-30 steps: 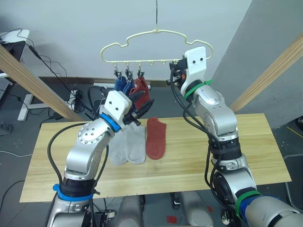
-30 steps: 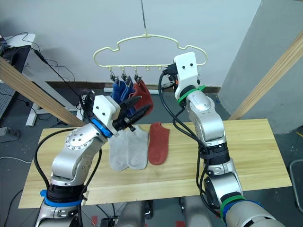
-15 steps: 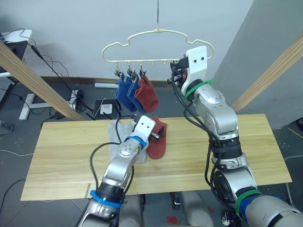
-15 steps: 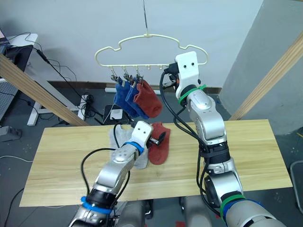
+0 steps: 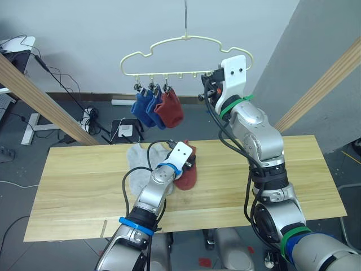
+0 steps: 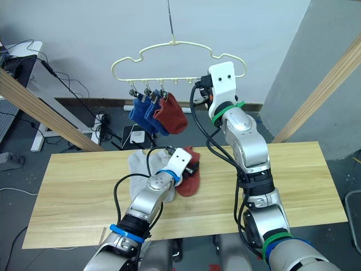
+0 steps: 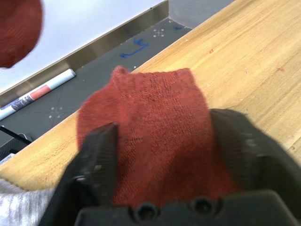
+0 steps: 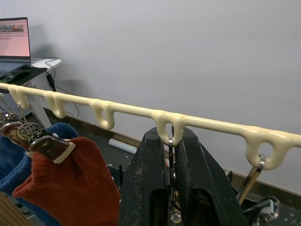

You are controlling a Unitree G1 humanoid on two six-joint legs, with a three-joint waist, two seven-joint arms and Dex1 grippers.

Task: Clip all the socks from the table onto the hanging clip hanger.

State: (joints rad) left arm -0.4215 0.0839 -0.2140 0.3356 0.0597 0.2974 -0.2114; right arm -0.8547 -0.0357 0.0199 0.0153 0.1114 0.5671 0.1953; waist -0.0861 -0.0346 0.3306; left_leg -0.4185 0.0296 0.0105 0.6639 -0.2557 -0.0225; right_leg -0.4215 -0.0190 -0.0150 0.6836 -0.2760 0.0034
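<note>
3 socks hang clipped; 3 lie on the table (image 5: pixel 67 186).
Left gripper (image 7: pixel 160 150) spread astride a rust sock (image 7: pixel 155 127) beside 2 grey socks (image 5: pixel 135 164). Behind, right gripper (image 8: pixel 170 155) pinches a metal clip (image 8: pixel 171 162) on the hanger (image 5: pixel 169 45), by 2 blue socks (image 5: pixel 144 110) and a hung rust sock (image 5: pixel 169 110). Grey wall (image 5: pixel 84 28) beyond.

Left arm reaches forward and low; left gripper (image 7: pixel 160 174) has its black fingers spread apart. Right arm is raised high at far centre; right gripper (image 8: pixel 171 155) fingers pressed together.
</note>
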